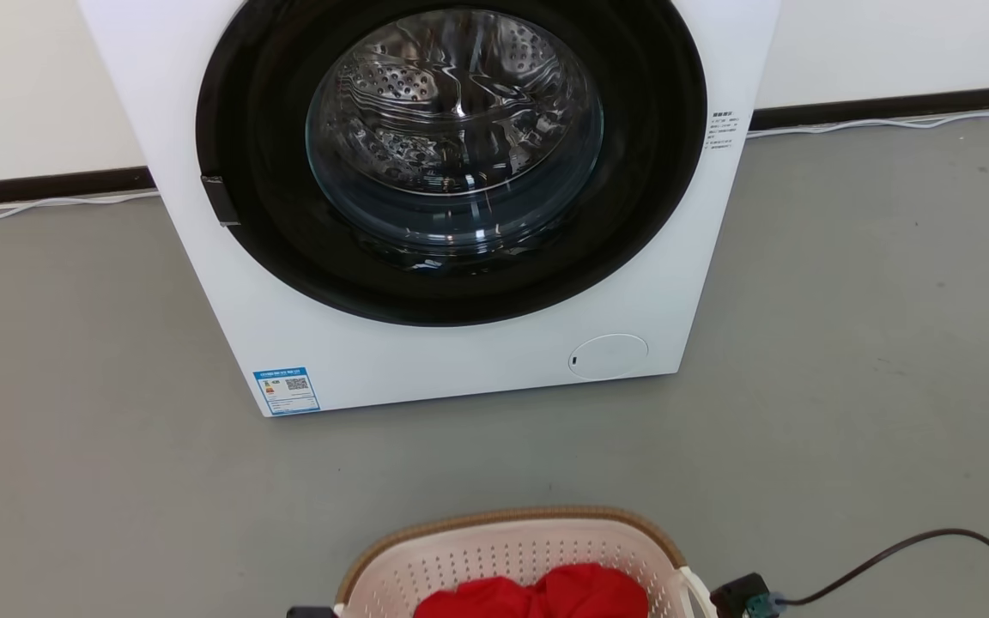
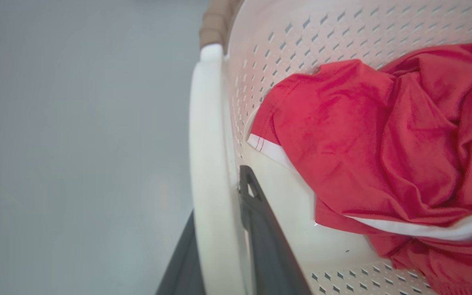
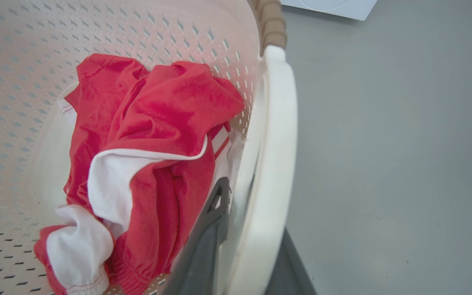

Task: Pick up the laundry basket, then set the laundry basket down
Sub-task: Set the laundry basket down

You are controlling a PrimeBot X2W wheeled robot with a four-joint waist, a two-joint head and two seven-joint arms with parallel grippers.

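Note:
The laundry basket is cream-white and perforated with a brown woven-look rim. It sits at the bottom middle of the head view, in front of the washer, with red and white clothing inside. My left gripper is shut on the basket's left white loop handle, one dark finger inside the wall and the other outside. My right gripper is shut on the right loop handle the same way, with one finger inside. Dark parts of both grippers flank the basket in the head view: the left gripper, the right gripper. I cannot tell whether the basket touches the floor.
A white front-loading washer with a shut round glass door stands just beyond the basket on grey floor. A black cable trails from my right wrist. White cables run along the dark skirting at the wall.

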